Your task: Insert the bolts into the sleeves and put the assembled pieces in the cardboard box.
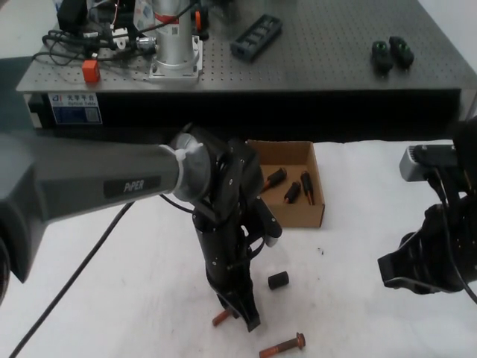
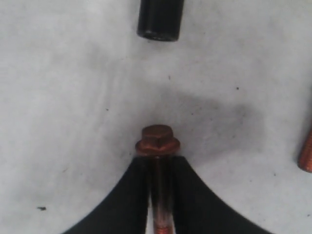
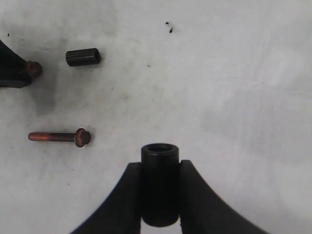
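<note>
The left gripper is pinched on a copper bolt. Its two black fingers press against the shank, and the flanged hex head sticks out just past the tips. The bolt is held low over the white cloth; whether it touches the cloth cannot be told. Ahead of the bolt's head and apart from it, a loose sleeve lies on its side on the cloth, one open end facing the gripper. A second bolt lies flat on the cloth near the left gripper; in the high view it is nearer the camera than the loose sleeve.

The right gripper is clamped on a black sleeve, whose open bore pokes out beyond the fingertips. It hangs over bare cloth, well apart from the left gripper and the loose parts.

The cardboard box stands open on the cloth beyond the left arm. Three assembled pieces lie inside it, dark sleeves with copper showing at their ends.
</note>
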You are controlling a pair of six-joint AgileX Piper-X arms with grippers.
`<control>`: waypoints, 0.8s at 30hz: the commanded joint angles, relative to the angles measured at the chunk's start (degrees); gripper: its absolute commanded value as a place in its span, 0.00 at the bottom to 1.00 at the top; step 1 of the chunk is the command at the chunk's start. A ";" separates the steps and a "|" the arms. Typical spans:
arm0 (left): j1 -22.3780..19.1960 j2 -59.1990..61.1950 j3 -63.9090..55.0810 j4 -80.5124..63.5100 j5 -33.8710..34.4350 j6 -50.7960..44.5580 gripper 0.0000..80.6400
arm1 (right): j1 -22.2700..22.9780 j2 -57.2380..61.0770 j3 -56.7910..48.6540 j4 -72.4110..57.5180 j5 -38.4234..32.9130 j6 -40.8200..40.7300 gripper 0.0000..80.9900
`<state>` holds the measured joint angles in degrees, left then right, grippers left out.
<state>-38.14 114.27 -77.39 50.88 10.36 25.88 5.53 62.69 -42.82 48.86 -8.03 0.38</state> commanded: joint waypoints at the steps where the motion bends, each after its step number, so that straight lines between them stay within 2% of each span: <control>1: -0.05 1.04 -0.03 -1.15 0.63 0.24 0.00 | -0.37 -0.61 -0.05 0.13 -0.66 -0.38 0.02; 4: -0.05 0.59 -1.28 -1.39 0.60 -2.89 0.01 | -0.37 -0.73 -0.05 0.11 -1.40 -0.38 0.02; 8: 0.49 -5.09 -2.31 -4.88 1.87 -11.80 0.01 | -0.37 -3.35 2.30 -2.56 -10.07 -2.97 0.02; 12: 3.73 -15.76 0.72 -17.65 14.29 -26.99 0.01 | 1.25 -7.75 8.19 -9.92 -22.82 3.80 0.02; 15: 5.59 -24.13 8.12 -33.31 20.62 -40.44 0.01 | 6.18 -9.57 12.97 -21.51 -29.38 10.72 0.02; 19: 5.88 -31.99 18.18 -52.59 25.59 -54.87 0.01 | 14.53 -8.86 15.87 -38.56 -29.83 17.96 0.02; 22: 5.88 -35.32 22.37 -60.23 26.55 -60.43 0.01 | 17.31 -8.18 15.86 -46.46 -24.84 22.20 0.02; 24: 5.88 -36.70 23.31 -60.87 26.98 -60.88 0.01 | 17.48 -8.03 15.86 -50.27 -23.13 22.84 0.02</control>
<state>-32.21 78.33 -53.99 -7.29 36.47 -32.80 22.07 54.38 -26.82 7.50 -34.12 20.34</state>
